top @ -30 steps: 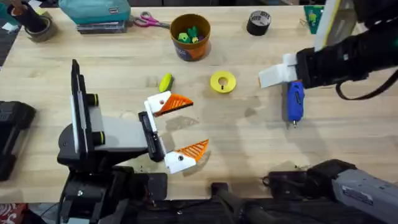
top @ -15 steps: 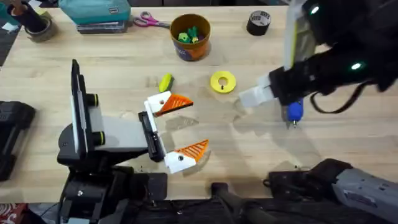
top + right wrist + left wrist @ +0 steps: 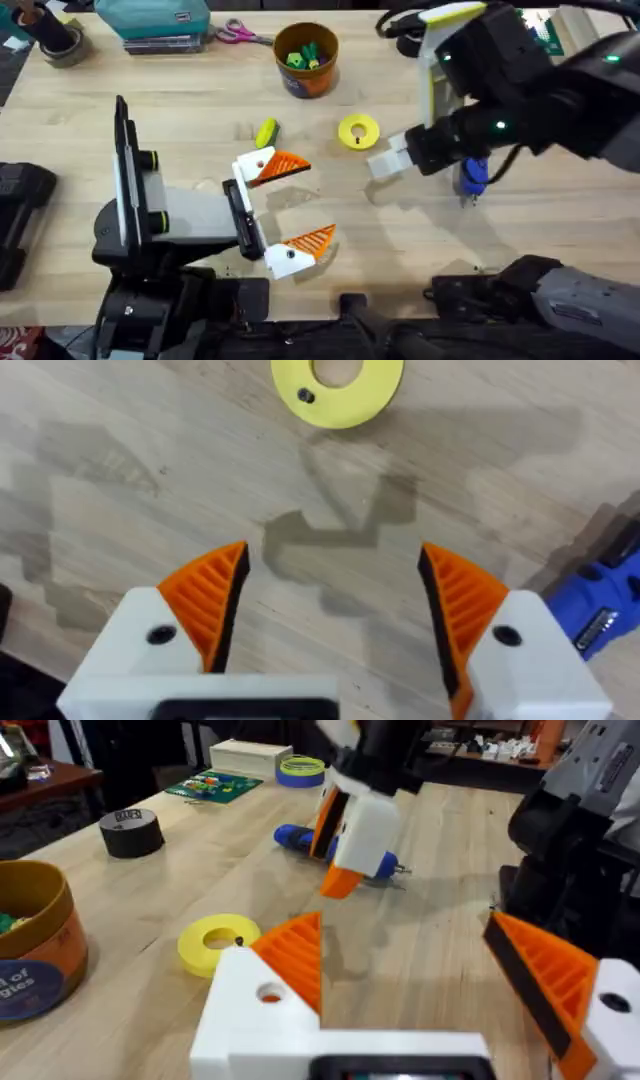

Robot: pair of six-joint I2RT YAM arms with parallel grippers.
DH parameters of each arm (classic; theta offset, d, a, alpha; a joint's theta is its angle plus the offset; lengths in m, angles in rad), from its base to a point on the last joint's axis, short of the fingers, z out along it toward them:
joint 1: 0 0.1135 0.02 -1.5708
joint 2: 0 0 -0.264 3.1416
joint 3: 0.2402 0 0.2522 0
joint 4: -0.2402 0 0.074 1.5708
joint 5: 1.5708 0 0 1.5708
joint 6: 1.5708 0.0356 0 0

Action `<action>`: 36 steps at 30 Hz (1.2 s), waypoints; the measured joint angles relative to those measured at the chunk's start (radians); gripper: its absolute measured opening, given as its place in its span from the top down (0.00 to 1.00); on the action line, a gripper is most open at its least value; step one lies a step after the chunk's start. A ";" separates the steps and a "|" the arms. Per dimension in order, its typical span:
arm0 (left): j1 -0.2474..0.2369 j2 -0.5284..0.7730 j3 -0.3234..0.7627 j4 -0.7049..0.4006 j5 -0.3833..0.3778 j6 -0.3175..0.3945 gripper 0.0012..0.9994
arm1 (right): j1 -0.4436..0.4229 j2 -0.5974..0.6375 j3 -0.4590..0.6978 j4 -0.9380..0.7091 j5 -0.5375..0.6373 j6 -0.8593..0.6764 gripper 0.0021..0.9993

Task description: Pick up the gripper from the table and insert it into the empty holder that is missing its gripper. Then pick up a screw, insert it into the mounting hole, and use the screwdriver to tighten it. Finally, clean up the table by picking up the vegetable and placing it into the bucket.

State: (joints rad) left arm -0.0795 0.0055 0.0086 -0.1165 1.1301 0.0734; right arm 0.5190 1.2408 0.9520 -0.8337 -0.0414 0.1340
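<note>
My left gripper (image 3: 290, 205) hovers open above the table, and each of its white holders (image 3: 250, 168) carries an orange ribbed gripper piece (image 3: 288, 162). My right gripper (image 3: 385, 160) hovers open just right of the yellow ring (image 3: 358, 132), with nothing between its fingers (image 3: 205, 595). A small dark screw-like bit (image 3: 306, 396) lies on that ring. The blue screwdriver (image 3: 472, 175) lies on the table to the right of the right gripper. Above the left gripper lies the yellow vegetable (image 3: 266, 132) with a green end. The orange-brown bucket (image 3: 306, 58) stands at the back with green and yellow pieces inside.
A black tape roll (image 3: 415, 37) sits at the back right. Scissors (image 3: 240, 35) and a teal case (image 3: 150, 20) lie at the back left. The right arm's dark body (image 3: 540, 90) spans the right side of the table.
My right arm has swung left from above the screwdriver toward the yellow ring. The left arm has stayed still.
</note>
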 joint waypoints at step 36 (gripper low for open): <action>0.000 0.000 0.000 0.000 0.000 0.000 0.01 | 0.011 0.371 0.169 0.106 0.000 0.016 0.00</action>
State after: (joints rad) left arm -0.0795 0.0051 0.0086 -0.1165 1.1301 0.0734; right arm 0.5301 1.6119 1.1211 -0.7273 -0.0414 0.1495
